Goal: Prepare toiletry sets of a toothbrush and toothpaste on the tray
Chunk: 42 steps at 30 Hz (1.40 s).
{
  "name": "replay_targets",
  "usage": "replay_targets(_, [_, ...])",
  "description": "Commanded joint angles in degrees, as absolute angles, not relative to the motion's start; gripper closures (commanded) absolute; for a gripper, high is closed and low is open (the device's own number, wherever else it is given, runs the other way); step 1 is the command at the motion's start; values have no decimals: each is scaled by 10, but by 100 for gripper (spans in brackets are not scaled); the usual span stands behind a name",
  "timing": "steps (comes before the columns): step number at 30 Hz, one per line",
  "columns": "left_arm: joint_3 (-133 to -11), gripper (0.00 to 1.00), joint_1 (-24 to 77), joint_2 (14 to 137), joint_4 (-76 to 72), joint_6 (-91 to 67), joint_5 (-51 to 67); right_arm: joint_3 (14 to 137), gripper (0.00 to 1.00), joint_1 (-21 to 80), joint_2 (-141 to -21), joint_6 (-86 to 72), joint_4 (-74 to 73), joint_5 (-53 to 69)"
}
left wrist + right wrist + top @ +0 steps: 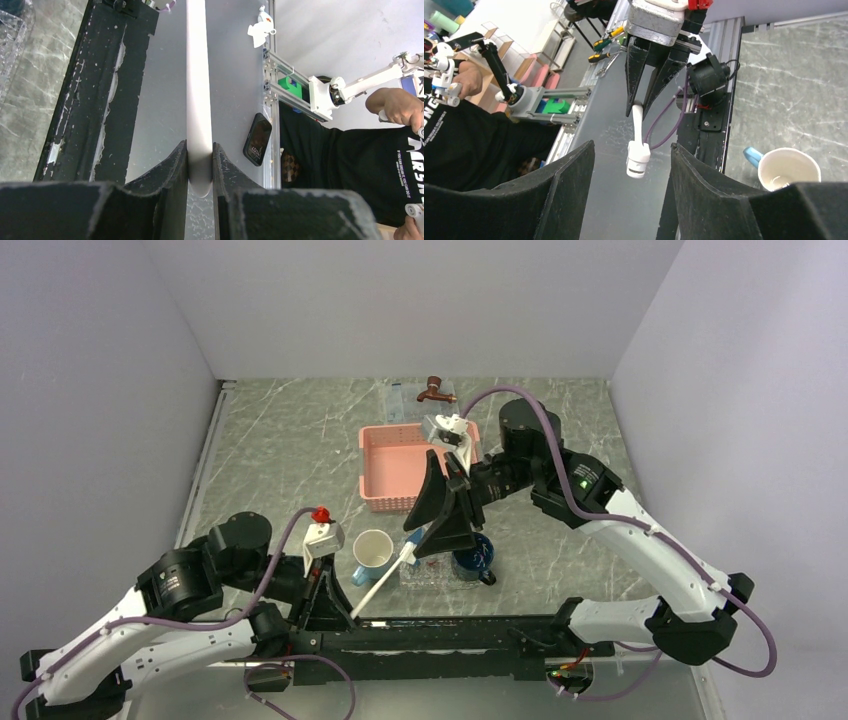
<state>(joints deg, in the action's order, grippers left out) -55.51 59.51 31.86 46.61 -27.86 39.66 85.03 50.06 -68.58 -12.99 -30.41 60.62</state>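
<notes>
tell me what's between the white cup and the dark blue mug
In the top view: the head of the toothbrush, which the left gripper holds, the open right gripper around it, and the clear tray.

You're looking at one toothbrush [383, 582]: a slim white stick with a thicker ribbed tip at the far end. It's hanging off the surface [280, 460], with the left end effector [200, 150] pinching its near end, and it's slanting up and to the right. The tip is sitting just at the tray's left edge. The tray [428, 578] is small, clear and shallow, lying flat near front centre. For the toothpaste [419, 536], only a light-blue sliver is showing just past the toothbrush tip. The rest is hiding, so you're not getting its pose.
</notes>
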Motion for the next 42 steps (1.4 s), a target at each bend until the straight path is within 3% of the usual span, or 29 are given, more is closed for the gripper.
replay_targets(1, [-560,100,597,327,472,-259,406,860,41,506,-688,-108,-340,614])
replay_targets(12, [-572,100,597,339,486,-256,392,833,45,535,-687,-99,-385,571])
replay_targets(19, [-573,100,598,342,483,-258,394,833,55,560,-693,-92,-401,541])
replay_targets(25, [-572,100,597,342,486,-257,393,836,76,564,-693,-90,-405,517])
replay_targets(29, [-574,100,597,341,490,-256,387,839,99,564,-694,-88,-412,509])
replay_targets(30, [-575,100,597,341,491,-255,381,840,100,564,-694,-86,-416,505])
replay_targets(34, [-583,57,597,338,502,-249,323,841,100,564,-690,-82,-423,491])
replay_targets(36, [-582,31,598,333,497,-249,303,845,100,565,-688,-80,-436,476])
replay_targets(38, [-583,17,597,327,487,-246,289,849,100,564,-687,-77,-454,454])
replay_targets(42, [-604,2,598,324,490,-236,242,863,100,564,-690,-65,-511,393])
